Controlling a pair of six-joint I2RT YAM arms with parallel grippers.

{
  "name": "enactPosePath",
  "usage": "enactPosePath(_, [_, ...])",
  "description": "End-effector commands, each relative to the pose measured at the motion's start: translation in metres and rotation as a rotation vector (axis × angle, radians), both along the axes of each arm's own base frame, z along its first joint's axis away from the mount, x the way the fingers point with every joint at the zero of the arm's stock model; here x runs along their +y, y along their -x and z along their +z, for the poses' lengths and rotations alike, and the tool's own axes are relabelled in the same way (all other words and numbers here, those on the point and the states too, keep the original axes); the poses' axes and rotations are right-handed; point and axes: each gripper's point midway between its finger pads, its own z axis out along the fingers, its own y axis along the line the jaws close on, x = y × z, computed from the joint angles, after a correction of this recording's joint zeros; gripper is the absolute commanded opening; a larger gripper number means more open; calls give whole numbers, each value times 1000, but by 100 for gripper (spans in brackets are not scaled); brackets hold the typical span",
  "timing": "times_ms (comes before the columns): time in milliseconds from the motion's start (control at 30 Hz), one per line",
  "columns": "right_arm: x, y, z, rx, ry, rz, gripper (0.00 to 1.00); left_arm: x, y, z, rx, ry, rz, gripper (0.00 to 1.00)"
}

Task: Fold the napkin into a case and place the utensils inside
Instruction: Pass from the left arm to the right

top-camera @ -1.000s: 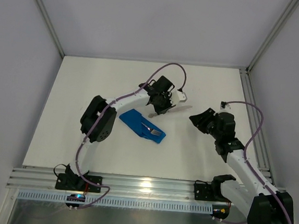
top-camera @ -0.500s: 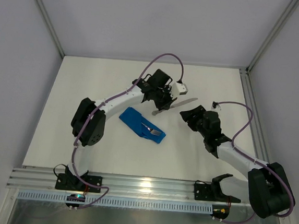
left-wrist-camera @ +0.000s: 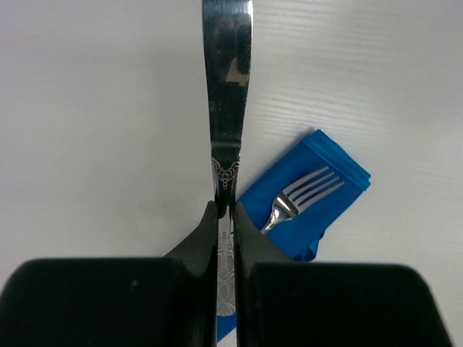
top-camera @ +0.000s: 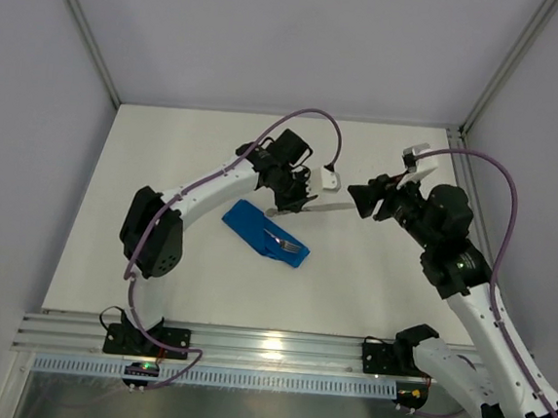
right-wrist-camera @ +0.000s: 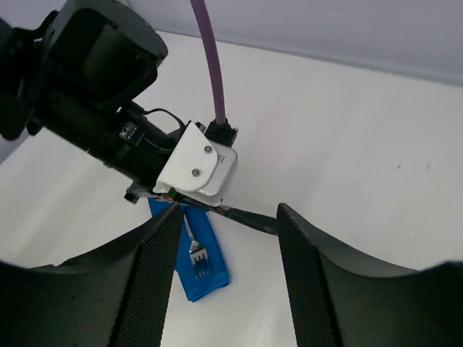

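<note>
from above, the left tool was clamped shut on the knife, whose free end pointed at the right tool. the blue case lay near on the white tabletop, with the fork on it.

left wrist: the fingers pinched the knife's ornamented handle. beyond them, the fork tines rested on the case.

right wrist: the right tool stood open, jaws clear of the knife's free end, gripping nothing. the fork and case lay beneath.
</note>
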Motion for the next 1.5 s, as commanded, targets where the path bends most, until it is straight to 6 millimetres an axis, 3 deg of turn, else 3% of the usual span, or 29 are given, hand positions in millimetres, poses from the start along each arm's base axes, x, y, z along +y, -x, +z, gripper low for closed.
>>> enactPosePath(0, [-6, 33, -8, -97, 317, 199, 60, 20, 25, 36, -48, 2, -148, 0])
enactPosePath(33, [-8, 34, 4, -157, 357, 213, 62, 26, 30, 40, -68, -7, -188, 0])
enactPosePath(133, [-5, 44, 14, -226, 419, 292, 67, 39, 49, 43, -38, -36, -256, 0])
enactPosePath(233, [-1, 48, -11, -251, 567, 432, 67, 53, 64, 42, -12, -79, -314, 0])
enactPosePath(333, [24, 65, -36, -295, 565, 673, 67, 62, 70, 46, -19, -104, -329, 0])
enactPosePath(467, [41, 52, -43, -390, 518, 710, 67, 67, 76, 47, -8, -113, -331, 0])
enactPosePath(533, [46, 46, -57, -381, 502, 719, 67, 67, 78, 48, 2, -110, -328, 0])
enactPosePath(567, [50, 40, -53, -415, 489, 715, 67, 68, 79, 47, 6, -110, -329, 0])
enactPosePath(933, [76, 21, -98, -270, 386, 832, 67, 62, 76, 38, 31, -115, -313, 0])
enactPosePath(1467, [105, 30, -128, -151, 357, 911, 67, 56, 63, 26, 34, -135, -280, 0])
